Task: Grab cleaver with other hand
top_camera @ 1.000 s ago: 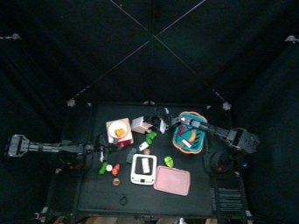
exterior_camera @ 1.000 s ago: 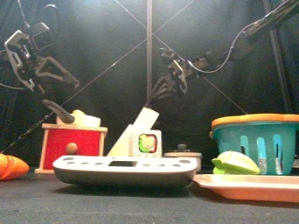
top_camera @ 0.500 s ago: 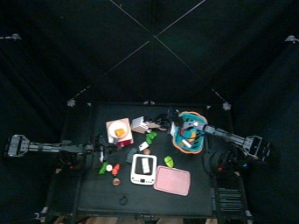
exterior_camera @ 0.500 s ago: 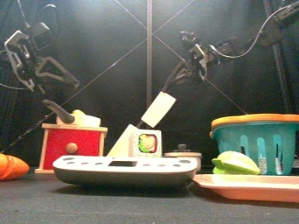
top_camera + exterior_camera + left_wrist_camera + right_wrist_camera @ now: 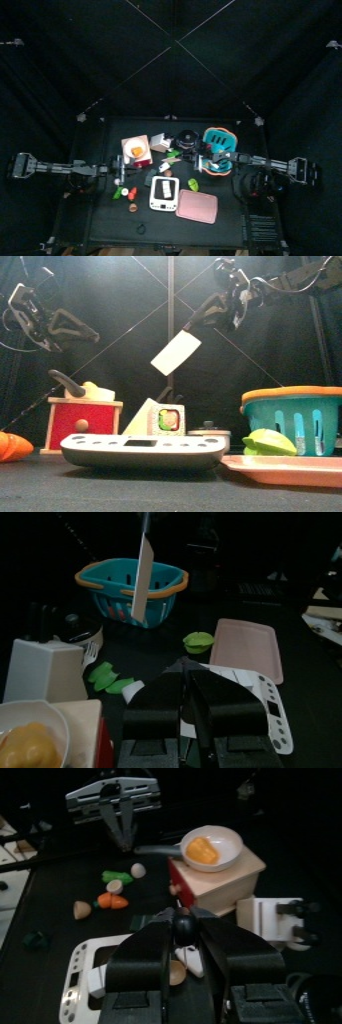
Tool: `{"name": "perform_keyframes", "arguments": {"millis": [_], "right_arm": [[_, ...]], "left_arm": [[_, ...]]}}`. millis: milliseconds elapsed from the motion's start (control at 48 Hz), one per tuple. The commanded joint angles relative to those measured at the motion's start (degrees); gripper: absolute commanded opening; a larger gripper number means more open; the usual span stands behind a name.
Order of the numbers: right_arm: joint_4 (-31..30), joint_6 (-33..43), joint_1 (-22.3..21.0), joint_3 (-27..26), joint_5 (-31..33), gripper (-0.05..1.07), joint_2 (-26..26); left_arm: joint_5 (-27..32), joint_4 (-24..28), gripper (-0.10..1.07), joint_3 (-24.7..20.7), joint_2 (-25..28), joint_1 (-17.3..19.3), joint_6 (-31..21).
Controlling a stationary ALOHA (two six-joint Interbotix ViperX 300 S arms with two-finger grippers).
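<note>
My right gripper [image 5: 229,302] is shut on the dark handle of the cleaver [image 5: 177,353] and holds it high above the white knife block [image 5: 163,416], with the white blade hanging down and to the left. The blade shows edge-on in the left wrist view [image 5: 142,572], in front of the teal basket [image 5: 127,582]. In the right wrist view the gripper [image 5: 178,924] clasps the handle. My left gripper [image 5: 64,332] hangs open and empty at the left, well apart from the cleaver; it also shows in the right wrist view [image 5: 118,800].
A red box [image 5: 83,421] with an orange-filled bowl stands at the left. A white scale [image 5: 140,451] lies in front. A pink tray [image 5: 287,468] with a green piece [image 5: 267,441] lies at the right. Small vegetables [image 5: 112,888] lie scattered.
My right gripper has drawn the cleaver up out of the knife block and carried it higher and to the right. My left gripper has shifted slightly up and right.
</note>
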Motion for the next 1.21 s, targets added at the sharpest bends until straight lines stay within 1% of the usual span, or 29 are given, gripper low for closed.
{"name": "perform_keyframes", "arguments": {"millis": [0, 167, 292, 417, 562, 708, 938, 1188], "right_arm": [[0.26, -0.09, 4.66, -0.97, 2.99, 0.56, -0.18], [0.44, 0.0, 10.2, -0.44, 9.58, 0.56, 2.02], [0.44, 0.09, 12.22, -0.88, 12.39, 0.56, 3.25], [1.23, 0.18, 12.74, -0.97, 14.24, 0.56, 3.52], [2.02, 0.09, 12.74, -0.79, 15.12, 0.56, 3.52], [1.85, 0.09, 12.92, -1.05, 15.21, 0.56, 3.52], [2.02, 0.09, 13.62, -0.88, 15.21, 0.56, 3.52], [1.41, 0.0, 14.06, -1.49, 15.21, 0.56, 3.52]], "left_arm": [[-2.37, 1.05, 0.6, -2.2, 3.16, -0.44, 0.0], [-3.16, 1.85, 0.78, -4.83, 9.05, -1.41, 0.09], [-3.16, 2.46, 0.85, -7.38, 13.18, -1.49, 0.09], [-3.25, 2.37, 0.85, -9.93, 17.05, -1.67, 0.0], [-3.43, 1.76, 0.85, -11.87, 20.83, -1.93, -0.09], [-5.54, 1.05, 0.84, -13.1, 24.08, -1.58, 0.0], [-10.37, -0.79, 0.84, -12.22, 25.14, -1.32, 0.18], [-11.07, -0.97, 0.84, -13.18, 27.69, -1.67, -0.09]]}}
